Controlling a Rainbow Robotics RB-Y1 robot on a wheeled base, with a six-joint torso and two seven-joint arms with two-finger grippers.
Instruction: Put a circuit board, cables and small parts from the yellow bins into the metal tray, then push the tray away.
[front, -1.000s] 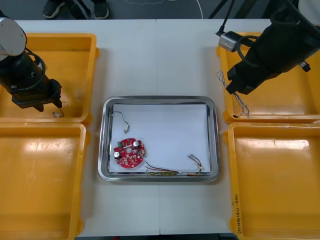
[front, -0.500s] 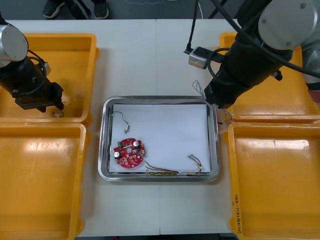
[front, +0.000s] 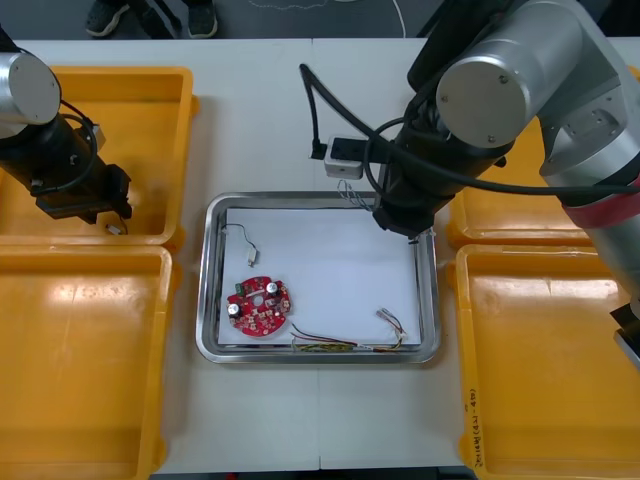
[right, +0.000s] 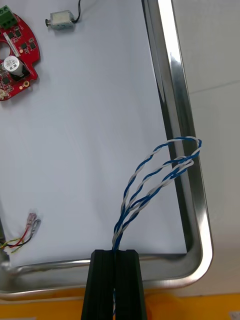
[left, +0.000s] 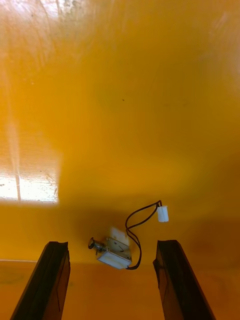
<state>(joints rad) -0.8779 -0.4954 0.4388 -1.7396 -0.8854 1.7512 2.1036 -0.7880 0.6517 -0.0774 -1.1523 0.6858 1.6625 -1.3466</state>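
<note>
Right gripper (right: 114, 253) is clamped on the twisted blue and white cable (right: 150, 190) above the far right corner of the metal tray (front: 205, 290). Left gripper (left: 112, 244) stands wide open over a small metal part (left: 114, 252) in the far left yellow bin (front: 160, 100).

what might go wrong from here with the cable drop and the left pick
1. The right gripper holds the blue and white cable with its loops reaching over the tray rim; released here, part may well end up outside the tray.
2. The left gripper is open, a finger at each side of the small metal part in the yellow bin. Its black lead curls off sideways, so closing might snag the lead or tip the part.
</note>
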